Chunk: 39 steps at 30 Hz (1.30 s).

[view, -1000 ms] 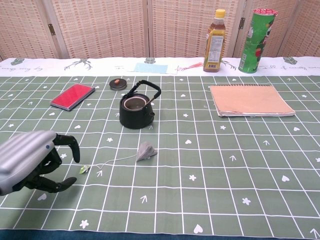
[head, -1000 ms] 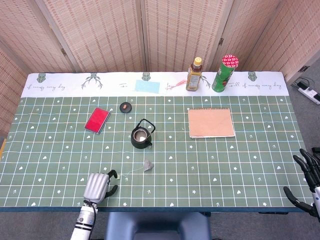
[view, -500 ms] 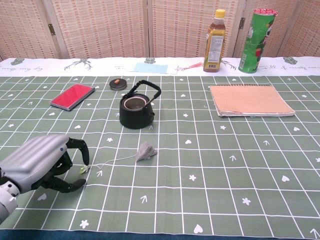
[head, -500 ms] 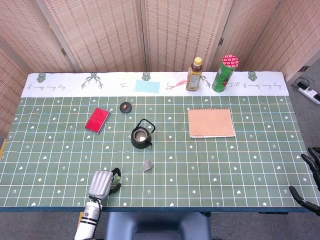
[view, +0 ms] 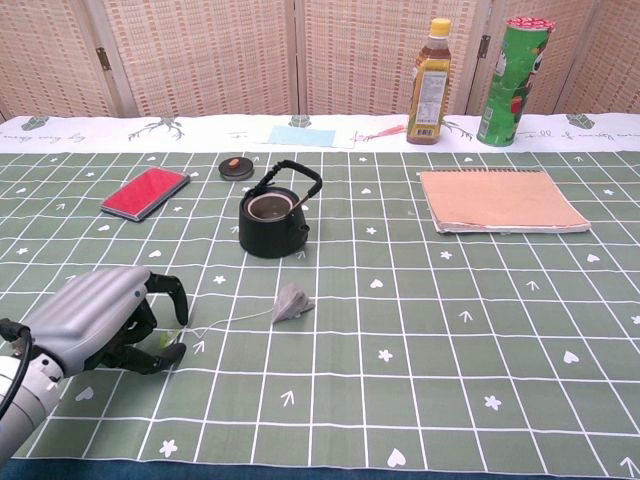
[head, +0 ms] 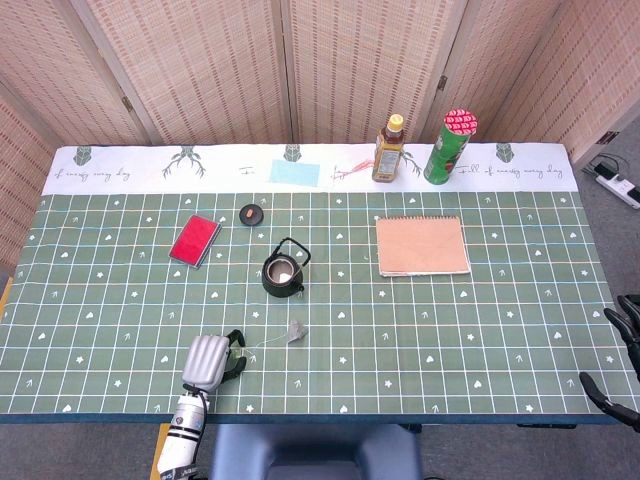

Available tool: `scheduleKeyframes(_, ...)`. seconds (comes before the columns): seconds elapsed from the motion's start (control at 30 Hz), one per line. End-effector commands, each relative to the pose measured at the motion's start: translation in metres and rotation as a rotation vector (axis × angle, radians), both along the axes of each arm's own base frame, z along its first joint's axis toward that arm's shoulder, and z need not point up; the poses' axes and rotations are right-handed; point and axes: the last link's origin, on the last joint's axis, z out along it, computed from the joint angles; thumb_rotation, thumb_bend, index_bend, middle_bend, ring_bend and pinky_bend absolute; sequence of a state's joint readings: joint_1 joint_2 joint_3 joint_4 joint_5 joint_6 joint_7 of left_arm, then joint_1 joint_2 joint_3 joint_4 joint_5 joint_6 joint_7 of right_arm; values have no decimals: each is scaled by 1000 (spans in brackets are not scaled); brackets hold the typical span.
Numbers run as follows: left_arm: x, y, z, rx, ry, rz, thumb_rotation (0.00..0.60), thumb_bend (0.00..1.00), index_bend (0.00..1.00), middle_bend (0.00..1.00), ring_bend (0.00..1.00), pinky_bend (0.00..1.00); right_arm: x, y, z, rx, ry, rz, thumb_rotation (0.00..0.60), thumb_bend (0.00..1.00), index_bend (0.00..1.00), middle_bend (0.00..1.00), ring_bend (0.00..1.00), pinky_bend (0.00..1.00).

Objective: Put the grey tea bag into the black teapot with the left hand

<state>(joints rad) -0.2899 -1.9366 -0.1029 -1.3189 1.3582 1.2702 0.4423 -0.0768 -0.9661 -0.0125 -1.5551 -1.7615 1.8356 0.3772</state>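
Near the front edge of the table [head: 500,330], a little left of its middle, the grey tea bag [view: 291,302] lay flat on the green cloth, with its thin string [view: 232,322] running to the left and ending in a small tag [view: 165,341]. The black teapot [view: 272,220] stood open just behind the bag, toward the middle of the table, and its small lid [view: 236,167] lay apart, further toward the back edge.

The left hand [view: 105,320] was low over the cloth at the tag end of the string. Compared with one second before, it had moved to the right and forward, so its curled fingertips [view: 178,304] now stood over the tag, where earlier they were beside it. The fingers were bent inward with the thumb close under them, but I cannot tell if they already pinched the tag or only touched it. The bag itself had not moved, and the string lay the same. This probably means the grasp was just beginning; lifting and carrying to the teapot were not yet done.

The right hand [head: 620,365] hung beyond the right front corner, fingers spread, holding nothing; it had drawn back slightly.
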Motion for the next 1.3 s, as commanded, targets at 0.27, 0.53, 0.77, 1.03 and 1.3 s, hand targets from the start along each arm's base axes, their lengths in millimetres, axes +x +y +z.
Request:
scheduleKeyframes(0.27,-7,2,2,2,20,11,600,256,468,1000,1000,1000,0,0,0,0,1,0,600,353,0,0,0,0)
scheduleKeyframes(0.53,-10,2,4,2,22,16,600,256,474,1000,1000,1000,0,-1,-2,5,8,-4,600,352,0,0,0,0)
scheduleKeyframes(0.77,-15,2,5,0,28,18,600,257,493,1000,1000,1000,0,-2,-3,8,9,-6,600,352,0,0,0,0)
scheduleKeyframes(1.03,-19,4,7,11,31,13,600,257,507,1000,1000,1000,0,-3,-4,12,14,-7,600,353,0,0,0,0)
scheduleKeyframes(1.3,-22,6,9,27,23,8,600,257,534,1000,1000,1000,1,-3,-6,17,19,-10,600,353,0,0,0,0)
